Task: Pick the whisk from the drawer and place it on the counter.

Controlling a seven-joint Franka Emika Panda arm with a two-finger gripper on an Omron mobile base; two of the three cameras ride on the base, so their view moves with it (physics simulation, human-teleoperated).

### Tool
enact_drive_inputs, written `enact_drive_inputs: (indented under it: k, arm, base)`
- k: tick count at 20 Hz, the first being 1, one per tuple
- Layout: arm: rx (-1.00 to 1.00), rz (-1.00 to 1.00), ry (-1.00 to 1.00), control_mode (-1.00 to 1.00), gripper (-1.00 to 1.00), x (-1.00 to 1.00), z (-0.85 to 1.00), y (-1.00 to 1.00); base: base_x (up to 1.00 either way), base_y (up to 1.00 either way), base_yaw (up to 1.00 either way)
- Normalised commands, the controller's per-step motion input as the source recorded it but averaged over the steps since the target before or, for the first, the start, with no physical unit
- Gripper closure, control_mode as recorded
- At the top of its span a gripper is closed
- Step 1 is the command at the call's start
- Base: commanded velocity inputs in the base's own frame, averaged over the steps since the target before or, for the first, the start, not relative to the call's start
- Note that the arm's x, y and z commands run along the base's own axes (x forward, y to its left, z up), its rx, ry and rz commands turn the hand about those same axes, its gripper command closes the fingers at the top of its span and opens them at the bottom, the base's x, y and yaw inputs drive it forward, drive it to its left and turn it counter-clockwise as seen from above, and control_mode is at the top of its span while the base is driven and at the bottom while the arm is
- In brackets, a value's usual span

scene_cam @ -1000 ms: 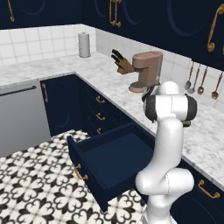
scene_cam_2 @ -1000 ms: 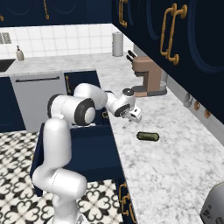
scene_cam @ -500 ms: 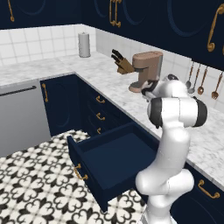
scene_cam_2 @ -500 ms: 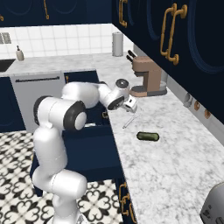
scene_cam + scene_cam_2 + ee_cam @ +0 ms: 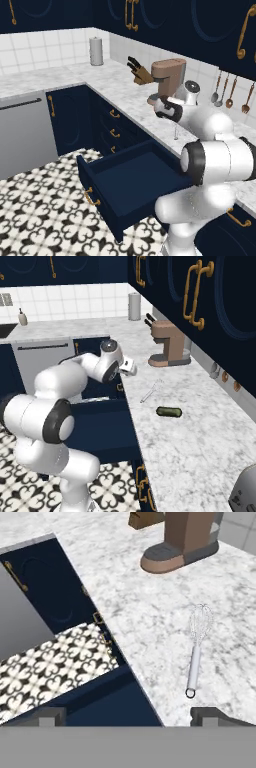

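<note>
Arm is swinging left and back from where it was a second ago, hand pulling off the counter toward the counter edge; whisk is staying put on the marble. Gripper (image 5: 127, 716) is sitting open now, fingertips (image 5: 50, 716) spread wide at the bottom of the hand view, nothing between them. Whisk (image 5: 196, 649) is lying flat on the counter (image 5: 150, 612), wire loops toward the coffee machine (image 5: 182, 539), white handle with its end ring pointing toward the gripper, well clear of both tips. From the right base view the whisk (image 5: 149, 391) is lying near the counter's front edge, between the coffee machine (image 5: 169, 343) and a short dark green cylinder (image 5: 169, 412), apart from both. Gripper (image 5: 129, 367) is hovering just off the counter edge, above the drawer side. Drawer (image 5: 131, 182) is standing pulled fully out, dark inside, gold handle (image 5: 89, 196) on its front, over the patterned tile floor (image 5: 40, 210). Knife block (image 5: 138, 71) is sitting behind the coffee machine, paper towel roll (image 5: 95, 51) in the far corner, copper utensils (image 5: 231, 95) hanging on the wall.
</note>
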Motion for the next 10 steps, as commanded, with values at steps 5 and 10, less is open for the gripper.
enact_drive_inputs:
  k: [5, 10]
  arm:
    - [-0.08, 0.21, -0.08, -1.0, -1.0, -0.73, 0.4, 0.65]
    - [0.0, 0.26, -0.05, -1.0, -1.0, -0.64, 0.31, 0.52]
  base:
    - [0.0, 0.0, 0.0]
    - [0.0, 0.0, 0.0]
